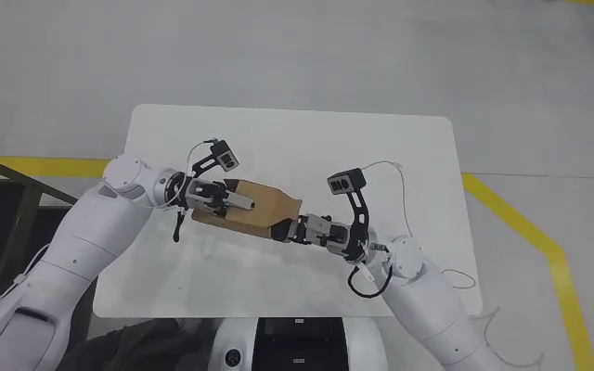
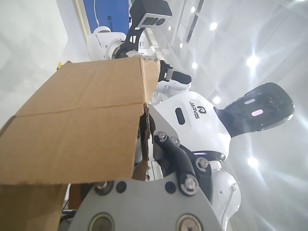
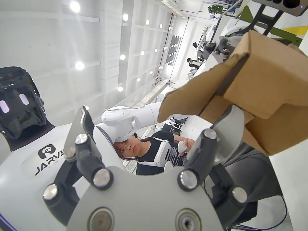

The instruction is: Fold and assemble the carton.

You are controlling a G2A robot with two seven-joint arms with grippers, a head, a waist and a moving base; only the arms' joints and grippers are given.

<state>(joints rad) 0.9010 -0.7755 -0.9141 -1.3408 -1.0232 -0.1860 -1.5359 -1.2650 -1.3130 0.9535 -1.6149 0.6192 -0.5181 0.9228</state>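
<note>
A brown cardboard carton (image 1: 264, 209) is held high above the white table, left of its middle, partly folded, with loose flaps at the end toward my right arm. My left gripper (image 1: 232, 198) is at the carton's left end, shut on its wall. In the left wrist view one grey finger (image 2: 158, 123) presses the carton's (image 2: 79, 121) torn edge and the other is hidden behind the cardboard. My right gripper (image 1: 286, 229) is at the other end. In the right wrist view the right gripper (image 3: 154, 121) is open, and one finger (image 3: 228, 121) lies under a flap of the carton (image 3: 264, 85).
The white table (image 1: 371, 148) has bare room all round the carton. Yellow floor tape (image 1: 520, 218) runs past the right side, and a dark frame (image 1: 28, 190) stands off the left edge.
</note>
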